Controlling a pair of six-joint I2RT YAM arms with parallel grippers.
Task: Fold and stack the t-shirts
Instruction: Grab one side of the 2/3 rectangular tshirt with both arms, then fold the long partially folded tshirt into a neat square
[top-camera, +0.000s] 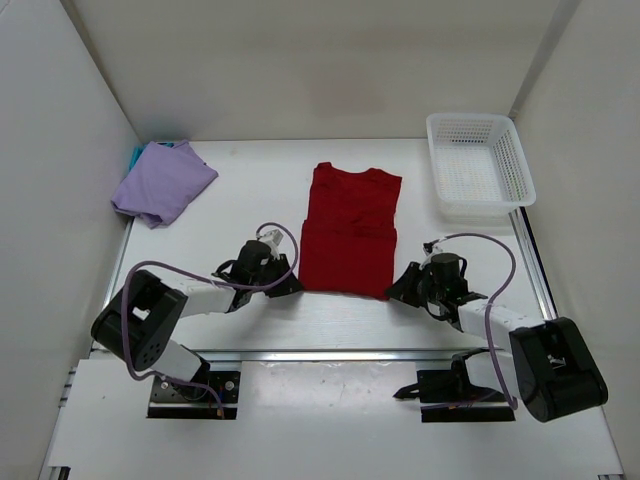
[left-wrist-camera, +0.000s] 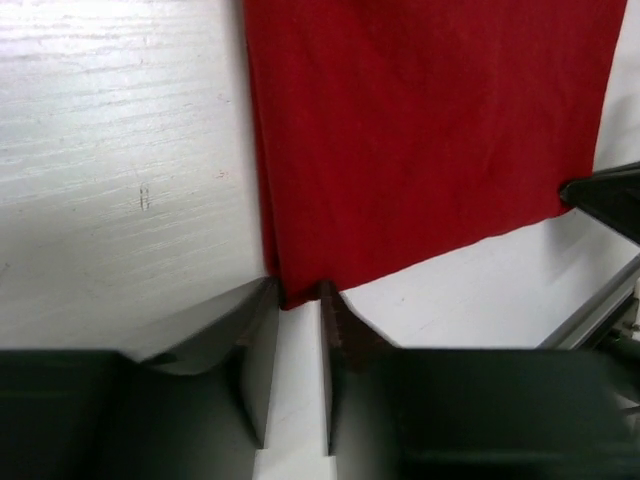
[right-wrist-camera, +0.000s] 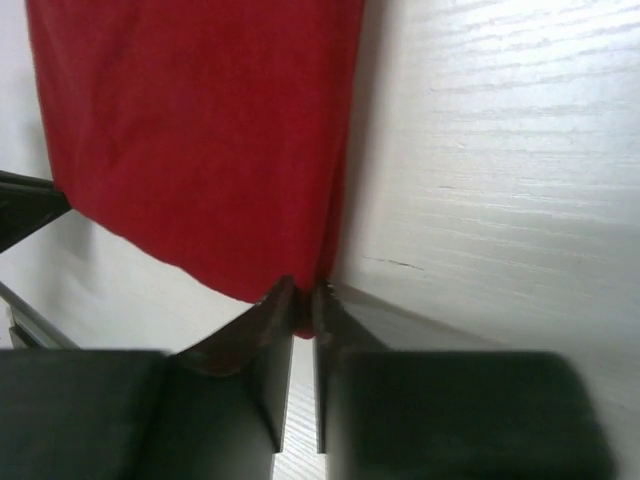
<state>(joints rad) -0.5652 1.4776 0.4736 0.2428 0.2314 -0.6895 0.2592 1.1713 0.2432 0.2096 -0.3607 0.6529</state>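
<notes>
Red cloth t-shirt (top-camera: 348, 232) flat mid white table (top-camera: 250, 190), long axis running away from arm bases, near hem facing both arms equally; left gripper (left-wrist-camera: 297, 292) clamped on near-left hem corner, right gripper (right-wrist-camera: 303, 298) on near-right corner, cloth pinched between tips.

Both arms stretched low and forward, left claw (left-wrist-camera: 297, 292) and right claw (right-wrist-camera: 303, 292) pinched narrow.
</notes>
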